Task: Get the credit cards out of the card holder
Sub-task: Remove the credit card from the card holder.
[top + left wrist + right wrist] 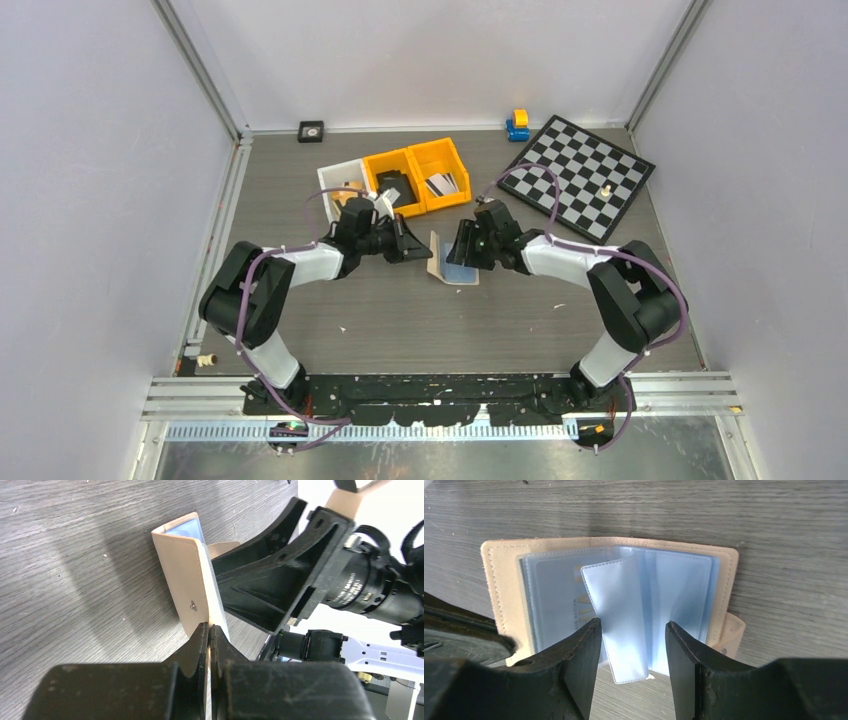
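1. The table (400,320) is grey wood-grain, with a chessboard (580,176) at its far right.
2. Orange bins (418,175) at the far middle hold credit cards (441,184).
3. The card holder (504,580) lies open at mid-table between the arms, one cover raised upright.
4. The left gripper (209,630) is clamped tight on that raised cover's edge.
5. The right gripper (633,645) stands half open, gripping nothing, its jaws flanking a loose see-through sleeve (624,620).

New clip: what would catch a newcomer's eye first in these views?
The tan card holder sits open at mid-table, one cover pinched upright by the left gripper. The right gripper, jaws open, straddles a clear pocket sleeve. Behind sit orange bins and, far right, a chessboard.
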You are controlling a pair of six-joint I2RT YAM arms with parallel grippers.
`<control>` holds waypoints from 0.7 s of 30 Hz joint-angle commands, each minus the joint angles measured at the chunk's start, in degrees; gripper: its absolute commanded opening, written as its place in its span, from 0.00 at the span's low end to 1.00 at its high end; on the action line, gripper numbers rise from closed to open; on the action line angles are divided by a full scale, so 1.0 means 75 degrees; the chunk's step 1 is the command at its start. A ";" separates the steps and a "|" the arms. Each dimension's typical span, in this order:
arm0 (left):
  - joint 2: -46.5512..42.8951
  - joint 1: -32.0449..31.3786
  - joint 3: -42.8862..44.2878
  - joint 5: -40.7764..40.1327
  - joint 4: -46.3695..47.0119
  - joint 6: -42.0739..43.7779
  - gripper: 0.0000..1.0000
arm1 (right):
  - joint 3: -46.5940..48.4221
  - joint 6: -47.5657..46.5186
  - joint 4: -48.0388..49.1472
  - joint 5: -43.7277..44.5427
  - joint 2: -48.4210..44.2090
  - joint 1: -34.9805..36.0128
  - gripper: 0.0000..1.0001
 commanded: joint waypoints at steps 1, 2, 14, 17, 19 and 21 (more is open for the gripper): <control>-0.0301 0.0042 0.0184 -0.0041 -0.0108 0.0272 0.00 | -0.0053 -0.0113 -0.0015 0.0806 -0.1027 0.0042 0.55; -0.0305 0.0042 0.0196 -0.0074 -0.0166 0.0296 0.00 | -0.0235 -0.0085 0.0160 0.1079 -0.1325 0.0039 0.55; -0.0228 0.0042 0.0273 -0.0119 -0.0361 0.0374 0.00 | -0.0776 -0.0095 0.1361 0.0009 -0.1742 0.0042 0.52; -0.0247 0.0042 0.0253 -0.0079 -0.0270 0.0360 0.00 | -0.0747 -0.0063 0.1642 -0.0586 -0.1499 0.0041 0.62; -0.0242 0.0042 0.0240 -0.0061 -0.0233 0.0337 0.00 | -0.0675 -0.0035 0.1710 -0.0815 -0.1320 0.0054 0.68; -0.0218 0.0042 0.0238 -0.0029 -0.0190 0.0309 0.00 | -0.0620 -0.0030 0.1711 -0.0882 -0.1166 0.0064 0.70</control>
